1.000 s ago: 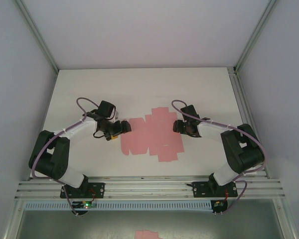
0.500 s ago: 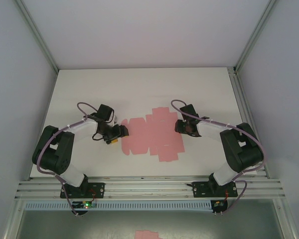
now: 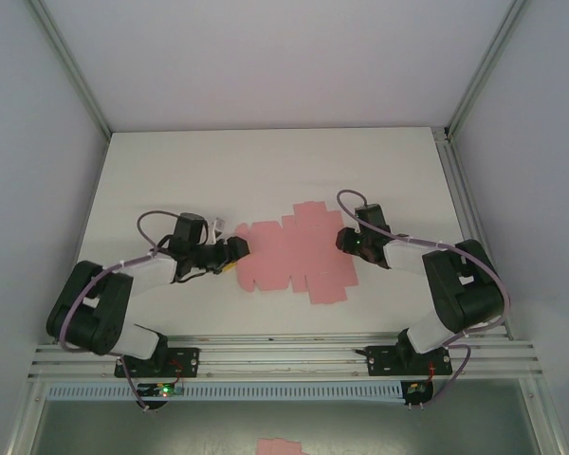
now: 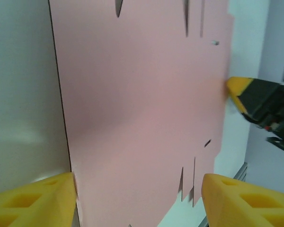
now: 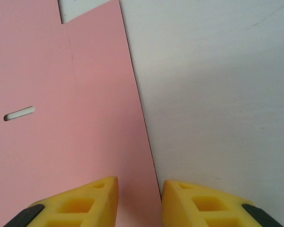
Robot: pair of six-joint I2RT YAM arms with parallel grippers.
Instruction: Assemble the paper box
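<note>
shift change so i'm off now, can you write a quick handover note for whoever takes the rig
Left claw: open wide, at the left edge of the paper box.
Right claw: open narrowly, astride the sheet's right edge.
Paper box: a flat die-cut sheet in the middle of the table.
Done: no flap folded yet.
Left: all the folding and tucking.

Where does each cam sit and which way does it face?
Top external: above and behind the arms, looking down at the table; both arms show, left gripper and right gripper flanking the flat pink paper box.
Left wrist: on the left arm, looking across the sheet between its yellow fingers; right gripper beyond.
Right wrist: on the right arm, looking down at the sheet's edge between its fingers.
Shared: the pink sheet, all three.
</note>
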